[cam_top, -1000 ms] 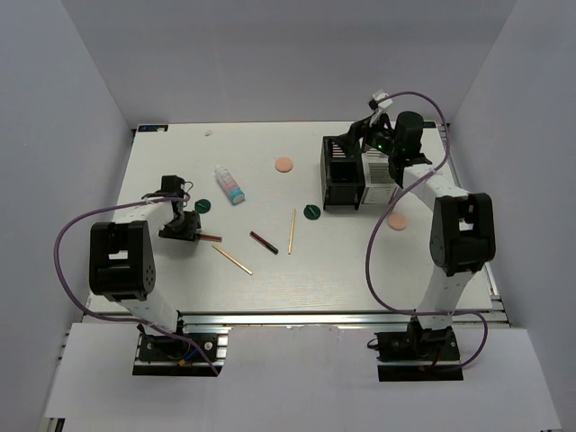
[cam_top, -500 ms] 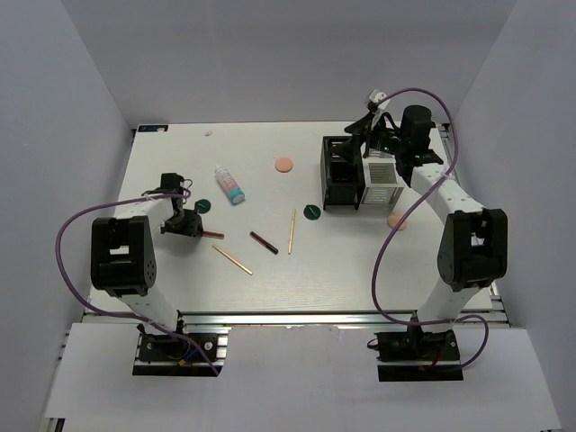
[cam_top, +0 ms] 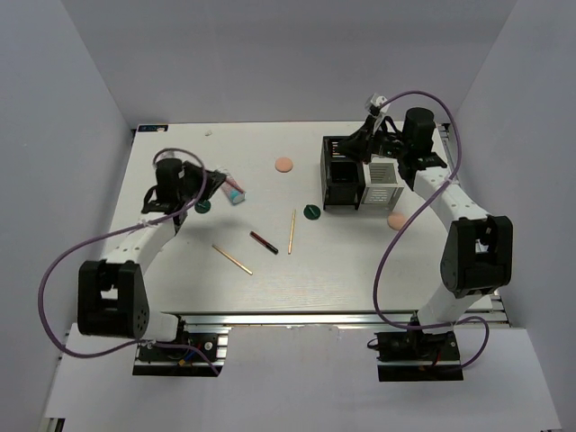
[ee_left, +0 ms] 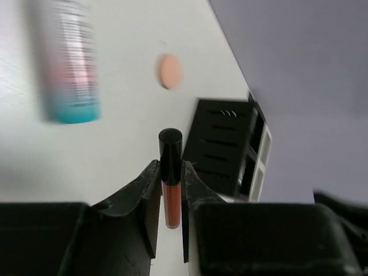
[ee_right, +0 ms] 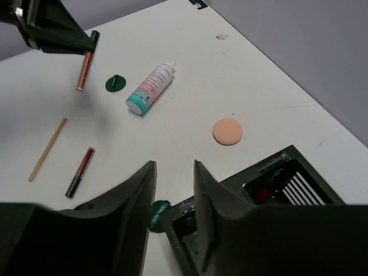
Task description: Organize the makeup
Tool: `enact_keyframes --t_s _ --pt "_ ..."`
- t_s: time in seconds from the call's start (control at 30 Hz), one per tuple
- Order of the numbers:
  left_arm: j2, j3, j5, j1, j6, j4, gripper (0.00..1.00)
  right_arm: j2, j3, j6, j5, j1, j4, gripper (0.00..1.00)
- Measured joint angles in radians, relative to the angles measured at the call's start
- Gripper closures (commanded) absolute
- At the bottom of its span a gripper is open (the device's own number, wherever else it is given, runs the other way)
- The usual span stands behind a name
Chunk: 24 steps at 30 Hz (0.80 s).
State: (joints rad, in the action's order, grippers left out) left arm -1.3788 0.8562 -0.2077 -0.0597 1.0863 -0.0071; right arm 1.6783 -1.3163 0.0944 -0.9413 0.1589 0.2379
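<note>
Left gripper (ee_left: 171,165) is pinching a thin red pencil (ee_left: 171,198), both fingers pressed on its barrel and its black cap sticking out past the tips, lifted off the white table (cam_top: 180,270). Over at the far right, the right gripper (ee_right: 174,167) hangs with its fingers spread and nothing between them, just above the black organizer box (ee_right: 276,178). That black box lies well ahead of the left gripper, and the white organizer box (cam_top: 382,180) touches its side away from the left arm. A white tube (ee_right: 150,88) with a pink and teal label lies flat just beside the left gripper. One peach puff (cam_top: 284,164) sits between the left gripper and the black box; a second peach puff (cam_top: 397,220) lies near the white box, on the side toward the right arm's base. One green disc (cam_top: 203,206) lies just beside the left gripper, toward that arm's base, and another green disc (cam_top: 311,211) lies by the near corner of the black box. Two tan sticks (cam_top: 232,259) (cam_top: 292,231), with a dark-red pencil (cam_top: 264,242) between them, lie well apart from both grippers, nearer the arm bases
</note>
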Motion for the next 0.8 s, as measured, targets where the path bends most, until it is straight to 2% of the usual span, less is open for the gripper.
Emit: enact_keyframes --t_s 0.03,0.1,0.13,0.17,0.2,0.23,0.27,0.33,0.47,0.63,0.8 --pt "-0.027 0.014 -0.021 -0.035 -0.016 0.07 1.0 -0.006 0.006 -0.004 0.009 0.0 0.001 0.37" --pt "-0.122 0.088 -0.057 -0.108 -0.054 0.169 1.0 -0.021 0.018 -0.011 0.03 -0.001 0.006 0.31" --pt "-0.19 0.151 -0.076 -0.146 -0.081 0.211 1.0 -0.03 0.023 -0.01 0.035 -0.002 0.006 0.32" --pt "-0.266 0.228 -0.091 -0.181 -0.111 0.233 1.0 -0.039 0.026 -0.007 0.043 -0.002 0.004 0.36" --pt "-0.346 0.325 -0.109 -0.211 -0.14 0.241 1.0 -0.049 0.027 -0.003 0.051 -0.004 0.003 0.47" --pt "-0.418 0.413 -0.12 -0.233 -0.165 0.257 1.0 -0.06 0.027 0.001 0.055 -0.006 0.0 0.66" --pt "-0.489 0.505 -0.128 -0.256 -0.195 0.27 1.0 -0.071 0.028 0.005 0.06 -0.01 -0.003 1.0" --pt "-0.609 0.667 -0.156 -0.291 -0.247 0.297 1.0 -0.094 0.032 -0.005 0.072 -0.021 -0.01 1.0" --pt "-0.759 0.847 -0.174 -0.332 -0.336 0.382 1.0 -0.151 0.08 -0.014 0.105 -0.05 -0.006 1.0" --pt "-0.88 0.949 -0.128 -0.375 -0.419 0.496 1.0 -0.209 0.16 -0.015 0.137 -0.065 -0.007 1.0" --pt "-0.982 1.053 -0.067 -0.436 -0.498 0.536 1.0 -0.229 0.203 -0.013 0.159 -0.065 -0.009 1.0"
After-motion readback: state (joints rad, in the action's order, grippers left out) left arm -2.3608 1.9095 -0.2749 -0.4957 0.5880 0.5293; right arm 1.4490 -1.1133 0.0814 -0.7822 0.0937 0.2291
